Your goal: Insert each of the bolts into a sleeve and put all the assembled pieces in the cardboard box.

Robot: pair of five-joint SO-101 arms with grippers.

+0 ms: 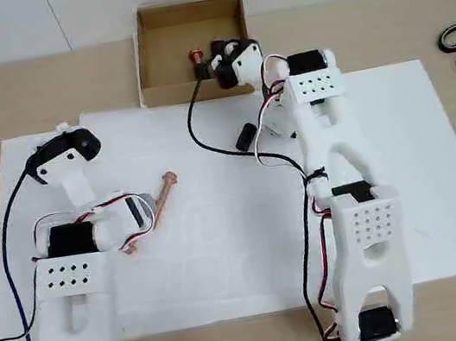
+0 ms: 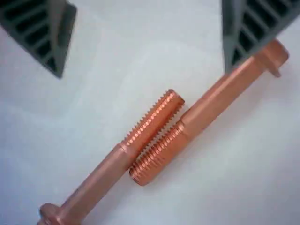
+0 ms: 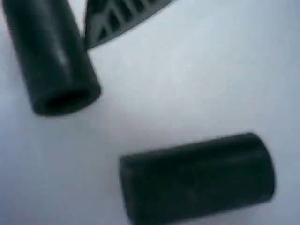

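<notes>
Two copper-coloured metal bolts (image 2: 213, 101) lie side by side on the white sheet (image 2: 70, 131), threaded ends overlapping, heads pointing opposite ways, under our left gripper's (image 2: 143, 72) wide-spread jaws. Two black cylindrical sleeves (image 3: 197, 178) lie apart on that sheet; our right gripper's (image 1: 223, 59) jaw state we cannot tell.

at least 3 copper-coloured bolts (image 2: 206, 105), at least 3 black sleeves (image 3: 197, 178), brown cardboard box (image 1: 169, 53), white sheet (image 1: 241, 247), tan table (image 1: 22, 91), perhaps faintly grained
</notes>
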